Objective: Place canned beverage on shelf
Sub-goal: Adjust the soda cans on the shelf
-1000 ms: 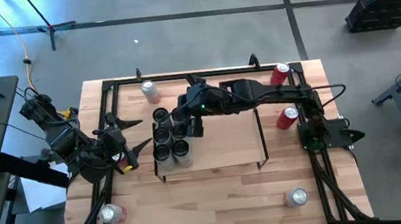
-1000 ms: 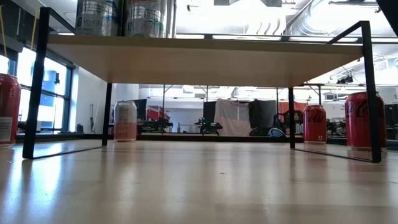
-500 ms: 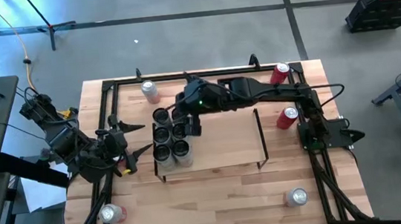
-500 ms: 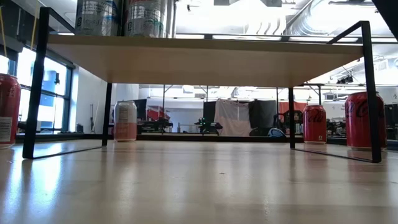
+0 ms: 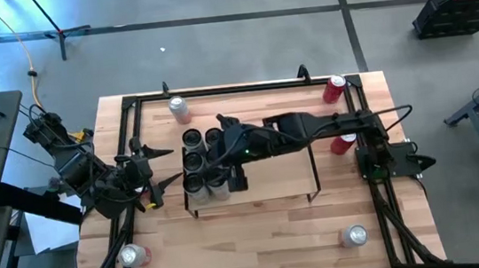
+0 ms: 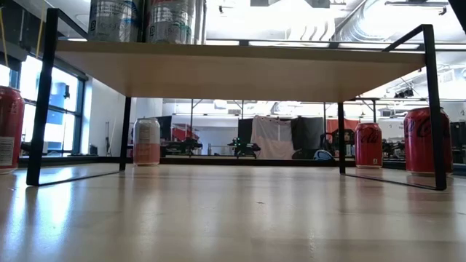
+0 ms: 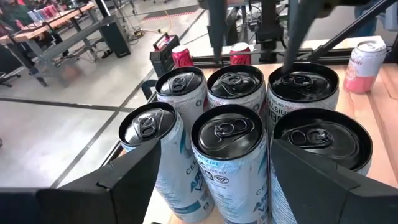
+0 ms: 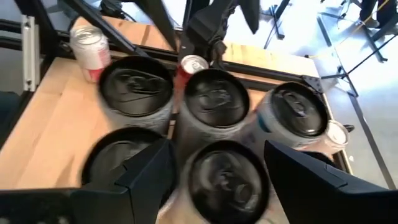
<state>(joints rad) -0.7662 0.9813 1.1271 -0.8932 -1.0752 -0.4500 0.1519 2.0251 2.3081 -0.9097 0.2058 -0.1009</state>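
The shelf (image 5: 270,171), a light-wood board on black wire end frames, stands mid-table. Several silver cans (image 5: 204,162) stand upright in a tight block on its left part, and two of them show in the low view (image 6: 171,18). My right gripper (image 5: 236,177) reaches in from the table's right and is open over the block's right side. In its wrist view (image 8: 217,149) a can top (image 8: 227,180) shows between its fingers. My left gripper (image 5: 164,162) is open and empty just left of the shelf, facing the cans (image 7: 227,134).
Loose cans stand on the tabletop: a pink one (image 5: 179,107) far left, red ones (image 5: 334,88) (image 5: 342,141) at the right, and two near the front (image 5: 132,255) (image 5: 354,235). Black rails (image 5: 217,90) edge the table. The shelf's right half is bare.
My right gripper has swung from the far end of the can block toward the table's near edge, along the block's right side. A can at the block's far right corner, covered before, now shows standing on the shelf.
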